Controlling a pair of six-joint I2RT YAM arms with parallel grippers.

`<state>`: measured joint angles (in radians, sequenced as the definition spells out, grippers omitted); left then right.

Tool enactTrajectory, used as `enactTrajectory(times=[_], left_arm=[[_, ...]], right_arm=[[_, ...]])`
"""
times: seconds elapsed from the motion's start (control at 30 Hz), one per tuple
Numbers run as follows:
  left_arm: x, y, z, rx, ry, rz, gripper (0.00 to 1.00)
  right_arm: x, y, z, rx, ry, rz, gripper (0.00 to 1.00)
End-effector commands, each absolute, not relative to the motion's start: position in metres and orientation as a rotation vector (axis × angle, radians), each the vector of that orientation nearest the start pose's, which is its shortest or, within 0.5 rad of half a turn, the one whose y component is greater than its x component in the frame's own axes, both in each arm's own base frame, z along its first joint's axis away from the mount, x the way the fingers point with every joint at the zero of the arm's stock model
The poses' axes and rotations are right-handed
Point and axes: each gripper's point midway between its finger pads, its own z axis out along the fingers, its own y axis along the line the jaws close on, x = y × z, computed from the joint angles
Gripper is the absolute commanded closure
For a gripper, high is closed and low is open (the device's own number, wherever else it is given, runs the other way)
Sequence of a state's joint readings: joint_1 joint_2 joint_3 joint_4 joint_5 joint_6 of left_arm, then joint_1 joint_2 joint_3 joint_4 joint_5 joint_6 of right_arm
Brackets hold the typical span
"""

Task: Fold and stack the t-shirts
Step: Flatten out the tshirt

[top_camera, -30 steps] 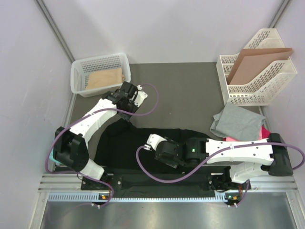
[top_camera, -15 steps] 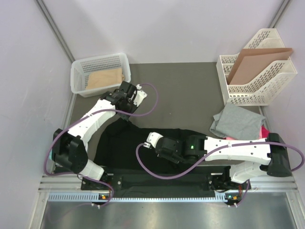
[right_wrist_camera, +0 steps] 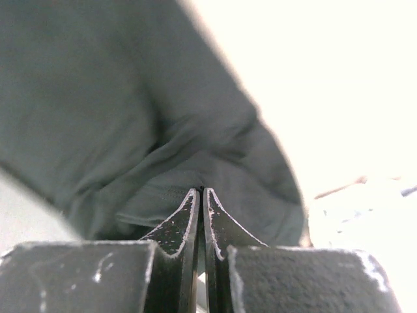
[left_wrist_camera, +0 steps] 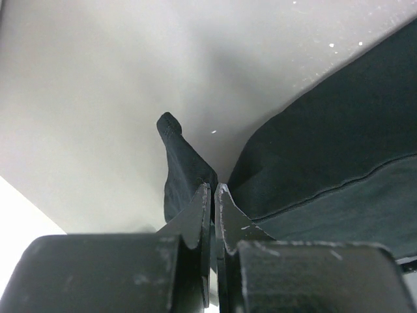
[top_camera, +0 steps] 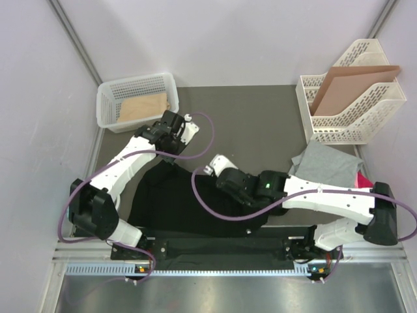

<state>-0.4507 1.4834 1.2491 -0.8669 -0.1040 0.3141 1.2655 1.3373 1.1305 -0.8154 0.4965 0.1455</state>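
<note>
Shirts sit low in the top view. The black shirt (top_camera: 166, 202) lies spread across the lower centre, just above the arm bases. The left claw (left_wrist_camera: 213, 190) pinches a corner of it at the shirt's upper left edge, below the basket (top_camera: 107, 107). The right claw (right_wrist_camera: 201, 191) is pressed together on a fold of the same shirt near mid-frame. The grey shirt (top_camera: 326, 166) lies folded at the right, with the pink shirt (top_camera: 360, 178) peeking out at its lower right.
</note>
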Motion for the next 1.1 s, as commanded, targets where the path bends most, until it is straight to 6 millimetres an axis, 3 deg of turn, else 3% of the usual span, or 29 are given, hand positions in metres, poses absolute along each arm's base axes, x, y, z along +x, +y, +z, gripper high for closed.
enactTrajectory(times=[0.0,0.07,0.1,0.17,0.2,0.4,0.47,0.5,0.57,0.6,0.67,0.7,0.73,0.77,0.83,0.87,0.9,0.93,0.97,1.0,1.03,1.07], left_arm=[[0.325,-0.098,0.179,0.857,2.381,0.158,1.00],[0.334,-0.089,0.201,0.804,2.332,0.167,1.00],[0.344,-0.076,0.222,0.740,2.300,0.183,1.00],[0.352,-0.062,0.245,0.679,2.265,0.173,1.00],[0.357,-0.044,0.263,0.624,2.249,0.194,1.00],[0.356,-0.010,0.293,0.572,2.202,0.268,1.00],[0.354,-0.008,0.306,0.560,2.174,0.279,1.00],[0.354,-0.006,0.322,0.544,2.138,0.286,1.00],[0.351,-0.007,0.340,0.531,2.111,0.279,1.00],[0.349,-0.008,0.366,0.510,2.057,0.275,1.00],[0.341,-0.011,0.383,0.515,2.040,0.249,1.00],[0.337,-0.012,0.407,0.500,1.987,0.249,1.00],[0.334,-0.013,0.415,0.499,1.967,0.243,1.00],[0.327,-0.013,0.422,0.499,1.957,0.239,1.00],[0.314,-0.011,0.450,0.481,1.890,0.250,1.00],[0.308,-0.010,0.455,0.481,1.885,0.251,1.00],[0.298,-0.008,0.477,0.464,1.832,0.257,1.00],[0.294,-0.007,0.486,0.456,1.814,0.262,1.00],[0.288,-0.007,0.495,0.451,1.791,0.262,1.00],[0.275,-0.005,0.514,0.438,1.741,0.270,1.00],[0.268,-0.004,0.523,0.431,1.711,0.275,1.00],[0.261,-0.002,0.533,0.423,1.679,0.286,1.00]], right_arm=[[0.213,0.246,0.269,-0.649,1.969,0.013,1.00],[0.221,0.231,0.301,-0.519,1.928,0.035,1.00],[0.222,0.225,0.311,-0.475,1.913,0.041,1.00],[0.216,0.215,0.327,-0.442,1.901,0.092,1.00],[0.214,0.211,0.328,-0.428,1.912,0.095,1.00],[0.177,0.178,0.293,-0.339,2.092,0.092,1.00],[0.161,0.172,0.300,-0.288,2.085,0.157,1.00],[0.157,0.171,0.307,-0.240,2.077,0.198,1.00],[0.154,0.163,0.331,-0.197,2.021,0.255,1.00],[0.155,0.161,0.339,-0.191,2.002,0.269,1.00],[0.158,0.155,0.367,-0.161,1.947,0.303,1.00],[0.159,0.152,0.378,-0.184,1.922,0.294,1.00],[0.161,0.152,0.391,-0.180,1.894,0.292,1.00],[0.161,0.149,0.417,-0.155,1.854,0.347,1.00],[0.162,0.152,0.446,-0.186,1.793,0.354,1.00],[0.161,0.145,0.474,-0.153,1.751,0.416,1.00],[0.162,0.143,0.489,-0.190,1.720,0.410,1.00],[0.161,0.152,0.503,-0.199,1.697,0.442,1.00],[0.159,0.142,0.531,-0.164,1.653,0.511,1.00],[0.160,0.146,0.540,-0.200,1.633,0.486,1.00],[0.160,0.138,0.560,-0.168,1.594,0.533,1.00],[0.160,0.136,0.568,-0.169,1.575,0.531,1.00]])
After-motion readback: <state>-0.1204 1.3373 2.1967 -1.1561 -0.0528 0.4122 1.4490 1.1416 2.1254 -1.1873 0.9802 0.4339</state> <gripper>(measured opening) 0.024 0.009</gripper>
